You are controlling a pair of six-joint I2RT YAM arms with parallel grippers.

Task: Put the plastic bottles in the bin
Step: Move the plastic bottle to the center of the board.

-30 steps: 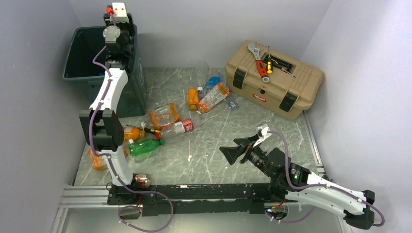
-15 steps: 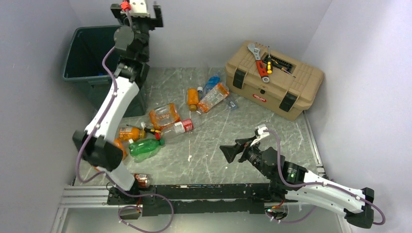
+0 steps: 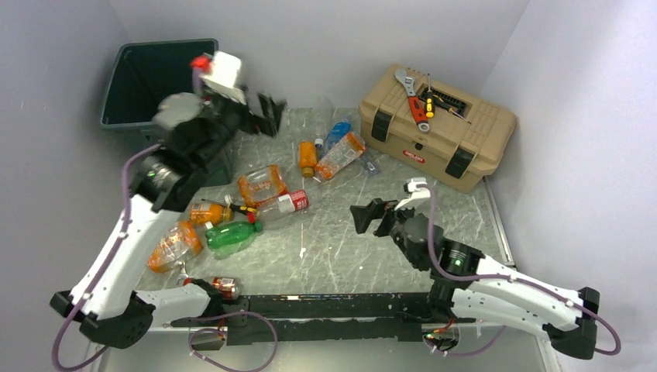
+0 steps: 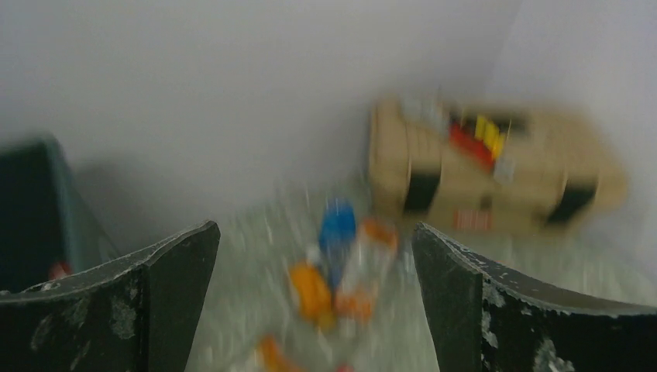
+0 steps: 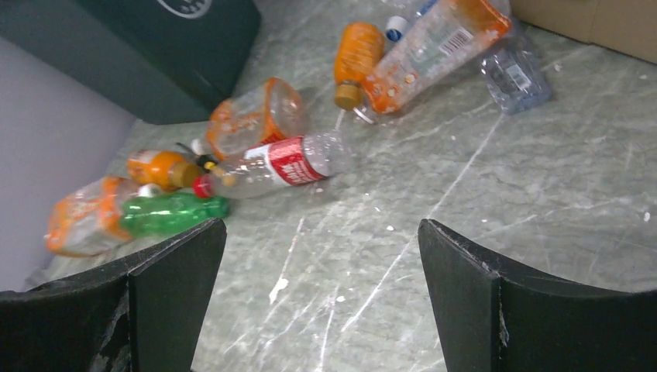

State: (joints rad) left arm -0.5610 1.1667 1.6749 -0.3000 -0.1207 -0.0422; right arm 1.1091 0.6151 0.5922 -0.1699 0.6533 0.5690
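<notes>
Left arm swung down and right off the bin [image 3: 155, 44]; left gripper [image 3: 269, 116] was high over the bin's back rim half a second ago, now sits just past its right wall, above the far-left part of the table [image 3: 349, 256]; jaws spread wide, nothing between them; left wrist view is motion-blurred, fingers [image 4: 166, 287] well apart, with the far bottles and the tan toolbox [image 3: 438, 128] showing through the gap; right gripper [image 3: 369, 218] has crept a little toward the far side, low over the table right of centre, likewise spread wide and empty; plastic bottles [image 3: 256, 187] all lie on the table, none gripped; group left of centre: crushed orange bottle [image 5: 252, 116], clear red-label bottle [image 3: 283, 203] just in front of it, green bottle [image 3: 228, 235], orange bottle with yellow cap [image 3: 208, 212], flattened orange bottle [image 3: 173, 245] nearest the left wall; far group between bin and toolbox: small orange bottle [image 3: 308, 157], long clear-orange bottle [image 3: 341, 153], blue-label bottle [image 3: 338, 132], small clear bottle [image 3: 370, 163]; one more small bottle [image 3: 225, 287] by the left arm's base; bin upright in the far-left corner, its contents not readable; toolbox shut, wrench [image 3: 417, 108] and yellow-handled screwdriver [image 3: 428, 101] on its lid.
</notes>
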